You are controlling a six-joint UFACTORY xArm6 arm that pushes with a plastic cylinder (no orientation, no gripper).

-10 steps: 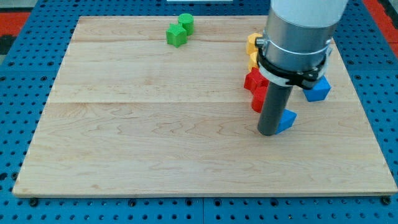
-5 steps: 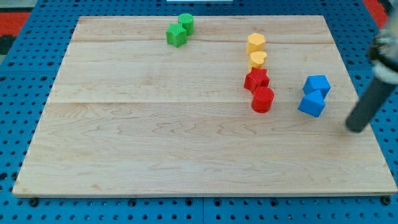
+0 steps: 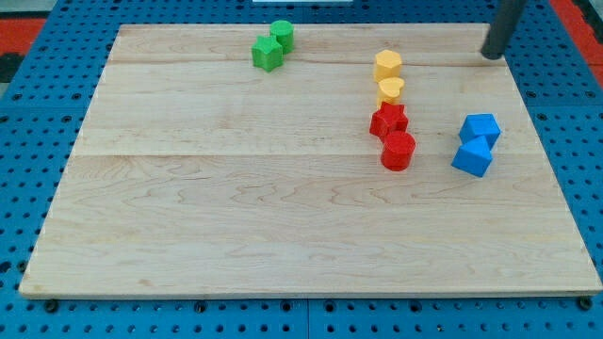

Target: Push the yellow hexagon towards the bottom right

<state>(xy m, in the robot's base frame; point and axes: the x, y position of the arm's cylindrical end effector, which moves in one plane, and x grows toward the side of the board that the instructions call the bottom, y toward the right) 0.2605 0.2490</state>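
Observation:
The yellow hexagon (image 3: pixel 387 65) lies on the wooden board (image 3: pixel 236 207) at the upper right, touching a yellow heart-shaped block (image 3: pixel 391 90) just below it. My tip (image 3: pixel 492 55) is near the board's top right corner, well to the right of the hexagon and slightly above it, touching no block.
A red star-like block (image 3: pixel 388 121) and a red round block (image 3: pixel 398 151) sit below the yellow pair. Two blue blocks (image 3: pixel 480 128) (image 3: pixel 472 156) lie at the right. Two green blocks (image 3: pixel 281 35) (image 3: pixel 268 54) are at the top. Blue pegboard surrounds the board.
My tip has swung from beside the red and blue blocks out to the right edge, then up to the board's top right corner. One blue block was shoved right next to the other.

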